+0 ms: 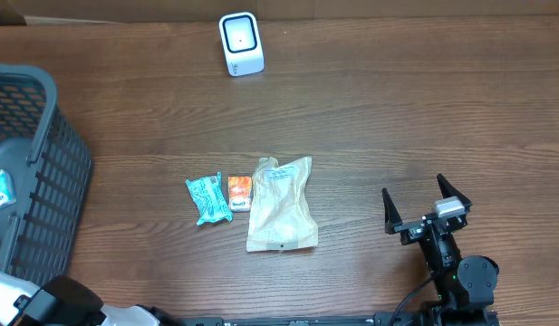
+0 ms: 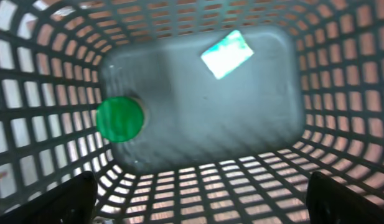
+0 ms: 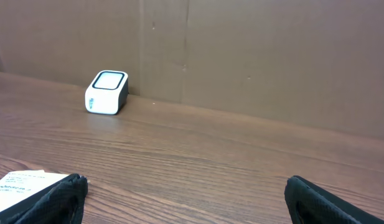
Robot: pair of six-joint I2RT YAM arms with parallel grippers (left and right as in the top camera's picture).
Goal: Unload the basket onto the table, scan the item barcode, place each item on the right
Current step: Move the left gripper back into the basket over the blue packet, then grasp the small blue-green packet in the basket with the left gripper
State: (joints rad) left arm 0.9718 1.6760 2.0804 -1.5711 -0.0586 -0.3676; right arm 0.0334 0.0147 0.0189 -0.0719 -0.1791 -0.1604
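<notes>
The step in hand looked like the gap between items. The left gripper hung above the grey basket with its fingers spread wide and nothing between them. The right gripper sat at the lower right of the overhead view, also spread and empty.

3 items waited unscanned at the centre of the table: a teal packet, a small orange packet just beside it, and a tan bag touching the orange one. The scanner stood well apart, at the top centre.

The next move probably called for an arm to close on 1 of those 3 items, lift it, and turn its barcode toward the scanner's face. The flat, limp bag would likely need a pinch at an edge.

Only the left wrist view showed the basket floor, with a green round object and a teal-and-white packet. The overhead view showed only that packet at its left edge. The right wrist view showed the scanner from the side and a corner of the bag's white label.
</notes>
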